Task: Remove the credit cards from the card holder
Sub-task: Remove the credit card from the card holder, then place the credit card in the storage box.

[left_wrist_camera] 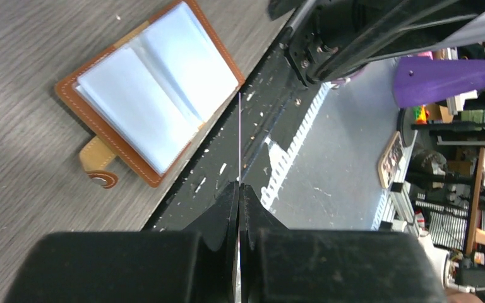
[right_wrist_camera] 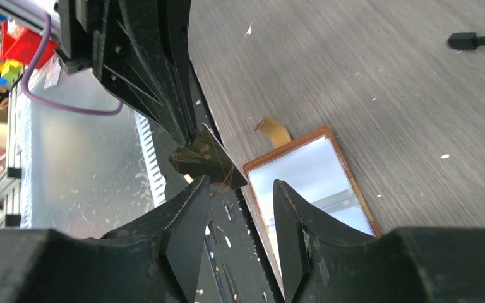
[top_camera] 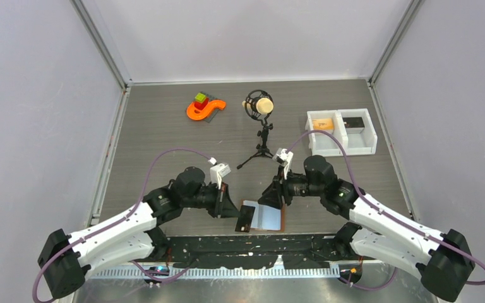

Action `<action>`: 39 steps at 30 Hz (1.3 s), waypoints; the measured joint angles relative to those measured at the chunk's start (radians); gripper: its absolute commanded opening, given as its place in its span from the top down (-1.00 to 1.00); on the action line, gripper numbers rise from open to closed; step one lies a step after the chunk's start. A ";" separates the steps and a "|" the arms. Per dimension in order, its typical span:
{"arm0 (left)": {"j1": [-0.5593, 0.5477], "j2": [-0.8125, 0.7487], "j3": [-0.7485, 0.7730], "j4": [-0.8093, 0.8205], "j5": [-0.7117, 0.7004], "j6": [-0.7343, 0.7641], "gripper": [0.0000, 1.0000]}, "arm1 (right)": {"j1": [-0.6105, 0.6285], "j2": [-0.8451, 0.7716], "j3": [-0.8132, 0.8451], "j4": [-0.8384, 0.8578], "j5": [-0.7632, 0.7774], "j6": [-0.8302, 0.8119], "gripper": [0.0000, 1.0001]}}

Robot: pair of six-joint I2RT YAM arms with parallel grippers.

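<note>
The card holder (top_camera: 270, 218) lies open near the table's front edge, brown leather outside, pale blue-grey inside. It also shows in the left wrist view (left_wrist_camera: 151, 95), with its tab (left_wrist_camera: 98, 161), and in the right wrist view (right_wrist_camera: 309, 183). My left gripper (top_camera: 235, 211) is shut on a dark credit card (top_camera: 246, 216), held just left of the holder. The card shows edge-on (left_wrist_camera: 239, 139) in the left wrist view and as a dark plate (right_wrist_camera: 208, 158) in the right wrist view. My right gripper (top_camera: 271, 196) is open and empty, its tips (right_wrist_camera: 240, 189) over the holder's edge next to the card.
A white two-compartment bin (top_camera: 342, 131) holding an orange and a dark item stands at the back right. A microphone on a tripod (top_camera: 260, 126) stands mid-table. An orange toy with blocks (top_camera: 204, 107) lies at the back left. A black strip (top_camera: 252, 246) runs along the front edge.
</note>
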 measured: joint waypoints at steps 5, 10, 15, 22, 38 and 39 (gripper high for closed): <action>0.000 -0.013 0.000 0.018 0.057 0.006 1.00 | 0.000 0.077 0.004 0.007 -0.082 -0.022 -0.14; 0.000 -0.013 0.000 0.046 0.096 0.006 1.00 | 0.000 0.122 0.004 0.011 -0.133 -0.029 -0.13; 0.000 -0.012 0.000 0.076 0.114 0.005 1.00 | 0.000 0.151 0.004 0.048 -0.178 -0.028 -0.09; 0.000 -0.012 0.000 0.091 0.122 0.002 1.00 | 0.000 0.179 0.003 0.076 -0.222 -0.020 0.67; 0.005 -0.088 0.047 -0.116 -0.100 0.069 -0.99 | -0.015 0.032 0.001 0.085 -0.165 0.086 0.89; 0.005 -0.100 0.059 -0.136 -0.122 0.073 -0.99 | -0.023 0.018 0.001 0.066 -0.150 0.089 0.90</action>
